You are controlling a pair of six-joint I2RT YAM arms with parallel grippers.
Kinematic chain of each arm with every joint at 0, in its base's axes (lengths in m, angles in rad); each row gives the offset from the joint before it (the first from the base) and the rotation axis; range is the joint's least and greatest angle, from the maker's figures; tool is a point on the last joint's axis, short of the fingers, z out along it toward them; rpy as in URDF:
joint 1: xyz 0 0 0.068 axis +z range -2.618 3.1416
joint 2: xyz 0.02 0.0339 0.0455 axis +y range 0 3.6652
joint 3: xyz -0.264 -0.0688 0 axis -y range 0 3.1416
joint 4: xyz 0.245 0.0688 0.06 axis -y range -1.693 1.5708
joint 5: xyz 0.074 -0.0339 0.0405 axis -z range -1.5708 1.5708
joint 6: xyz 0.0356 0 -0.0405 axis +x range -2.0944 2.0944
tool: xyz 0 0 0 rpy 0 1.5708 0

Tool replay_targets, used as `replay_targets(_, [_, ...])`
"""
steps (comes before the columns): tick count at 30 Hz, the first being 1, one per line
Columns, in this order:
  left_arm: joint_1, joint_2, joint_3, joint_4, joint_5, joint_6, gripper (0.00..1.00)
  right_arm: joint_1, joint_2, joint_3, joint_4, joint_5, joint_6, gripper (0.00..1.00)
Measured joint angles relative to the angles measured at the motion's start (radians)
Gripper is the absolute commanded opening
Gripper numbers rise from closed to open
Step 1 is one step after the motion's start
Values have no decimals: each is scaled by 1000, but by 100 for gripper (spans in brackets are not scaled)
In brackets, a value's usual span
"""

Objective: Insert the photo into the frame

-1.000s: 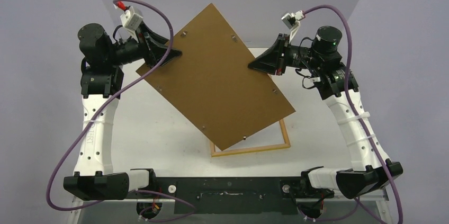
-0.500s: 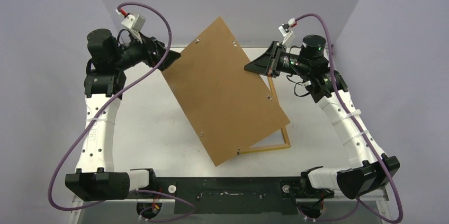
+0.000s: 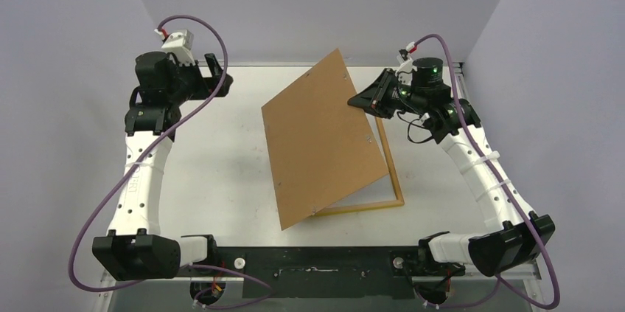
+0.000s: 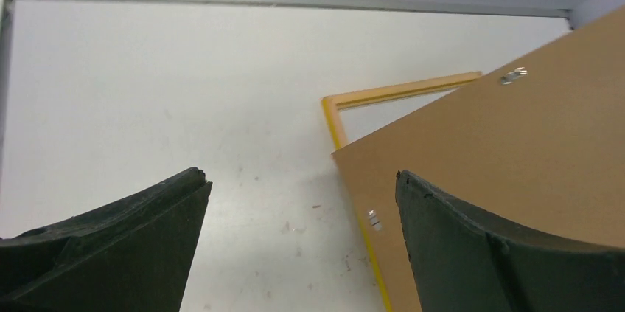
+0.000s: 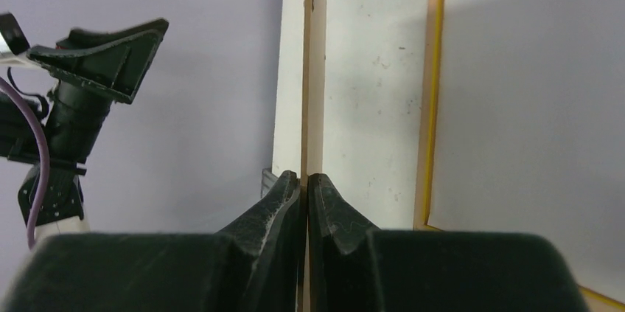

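Note:
The plain brown backing board (image 3: 320,142) stands tilted, its lower corner down near the table's front. My right gripper (image 3: 359,98) is shut on the board's upper right edge; in the right wrist view the thin edge (image 5: 313,68) runs between the pinched right gripper (image 5: 304,177). The frame (image 3: 390,172) lies flat on the table, mostly under the board, with its yellow rim (image 4: 405,94) (image 5: 430,68) showing. My left gripper (image 3: 216,76) hangs open at the far left, apart from the board; in the left wrist view the left gripper (image 4: 298,179) holds nothing. The photo is out of view.
Small metal tabs (image 3: 368,135) stick out of the board's face. Purple cables (image 3: 221,39) loop above both arms. A metal rail (image 4: 295,2) runs along the table's far edge under the back wall. Grey side walls close in on left and right.
My left gripper opened, let go of the board and drew back to the left. The board swung right and down, now held only by the right gripper, which has also lowered.

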Motion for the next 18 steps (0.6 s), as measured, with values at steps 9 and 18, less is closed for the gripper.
replay_targets(9, [48,-10,-140,-47,-234,-138,94,-23,45,59,-111,172,47,0])
replay_targets(18, [29,31,-409,-8,-56,-341,71,-74,63,181,-229,318,-19,0])
